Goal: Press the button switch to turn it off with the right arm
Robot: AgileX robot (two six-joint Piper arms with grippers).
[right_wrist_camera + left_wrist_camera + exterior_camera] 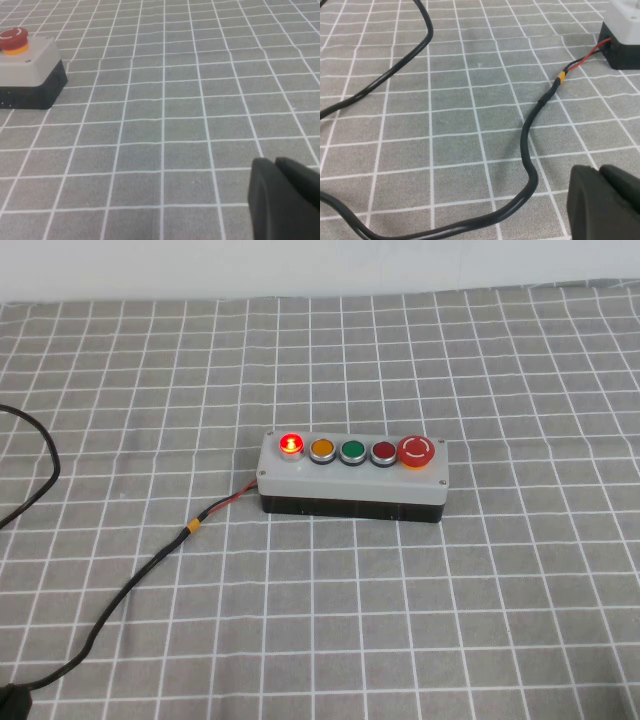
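Observation:
The button switch [291,444] glows bright red in a silver collar at the left end of the grey five-button box [350,478], mid-table. Only the tip of my left gripper reaches into the high view. My right gripper [274,161] shows only in the right wrist view, its black fingers [265,200] together and empty, low over the cloth and well off the box's right end [30,70], where the big red mushroom button [13,39] sits. My left gripper [598,170] is shut and empty, near the cable, apart from the box's left corner [625,35].
A black cable [130,580] with red wires runs from the box's left end toward the front left and loops over the cloth [525,140]. Orange [322,450], green [352,451] and dark red [383,452] buttons lie between the switch and the mushroom button [417,450]. A grey checked cloth [500,590] covers the table.

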